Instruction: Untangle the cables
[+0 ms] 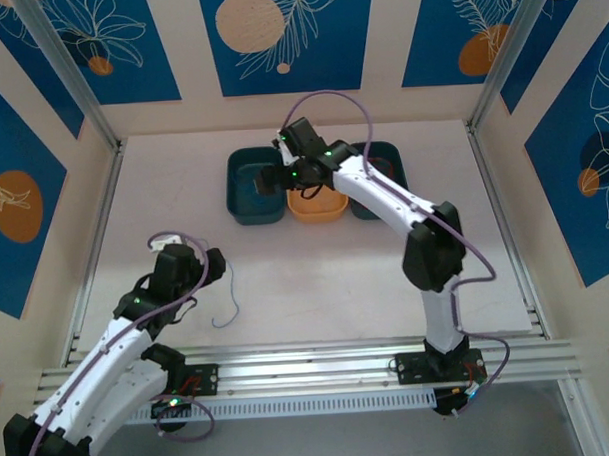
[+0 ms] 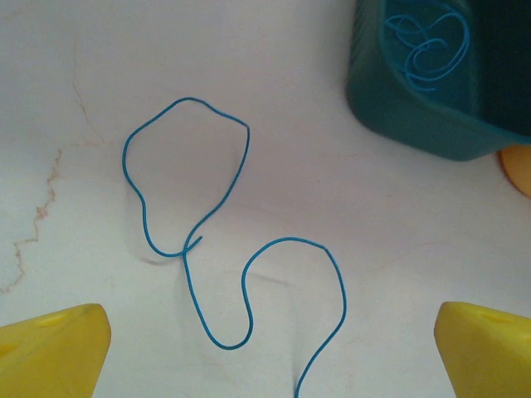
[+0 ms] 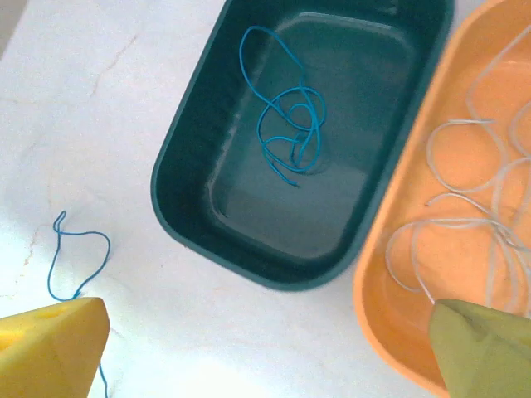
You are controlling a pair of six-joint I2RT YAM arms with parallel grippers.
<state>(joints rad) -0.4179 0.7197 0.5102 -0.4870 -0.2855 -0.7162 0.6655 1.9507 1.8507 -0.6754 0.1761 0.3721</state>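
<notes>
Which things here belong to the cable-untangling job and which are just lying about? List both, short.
Job:
- loose blue cable on the table
- tangled blue cables in the teal bin
- white cables in the orange bin

Just about:
- lilac arm cable
- patterned wall panels
- metal rail

Blue cable (image 2: pixel 290 240) looped between wide-spread left end effector (image 2: pixel 271 332) tips; teal bin (image 2: pixel 398 116) upper right.
</notes>
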